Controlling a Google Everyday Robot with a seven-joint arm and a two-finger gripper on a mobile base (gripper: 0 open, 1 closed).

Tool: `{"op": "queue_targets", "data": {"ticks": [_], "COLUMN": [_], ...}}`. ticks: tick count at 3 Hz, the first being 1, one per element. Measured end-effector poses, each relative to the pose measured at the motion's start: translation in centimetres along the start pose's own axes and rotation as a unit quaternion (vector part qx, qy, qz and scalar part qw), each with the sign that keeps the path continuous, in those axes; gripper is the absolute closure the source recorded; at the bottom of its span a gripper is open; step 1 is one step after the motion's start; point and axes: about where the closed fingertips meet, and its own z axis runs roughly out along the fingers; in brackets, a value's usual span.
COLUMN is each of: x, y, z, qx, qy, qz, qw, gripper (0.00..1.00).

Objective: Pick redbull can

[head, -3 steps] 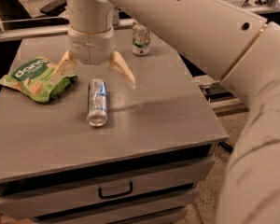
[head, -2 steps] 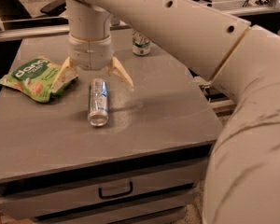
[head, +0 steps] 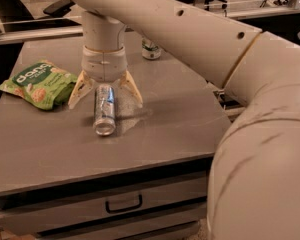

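Observation:
The redbull can (head: 104,110) lies on its side on the grey table (head: 175,119), its shiny top facing the front edge. It is slim, silver with blue panels. My gripper (head: 105,97) hangs straight above the can's far half, fingers spread open, one cream fingertip (head: 76,97) left of the can and the other (head: 134,94) right of it. The fingers straddle the can without touching it.
A green chip bag (head: 37,82) lies left of the gripper. A wider green-and-white soda can (head: 151,49) stands at the back, partly hidden by my arm. A drawer with a handle (head: 123,204) is below the table's front edge. My arm fills the right side.
The gripper has come down lower over the can, its fingers now flanking the can's sides. The can has not moved.

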Motion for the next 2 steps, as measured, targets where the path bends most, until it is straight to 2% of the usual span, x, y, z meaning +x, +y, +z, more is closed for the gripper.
{"op": "queue_targets", "data": {"ticks": [1, 2], "x": [0.04, -0.88], "y": [-0.10, -0.53], "z": [-0.27, -0.31], "qx": [0.007, 0.012], "qy": [0.002, 0.001], "qz": [0.012, 0.014], "qw": [0.9999, 0.9998], "gripper": [0.46, 0.69]}}
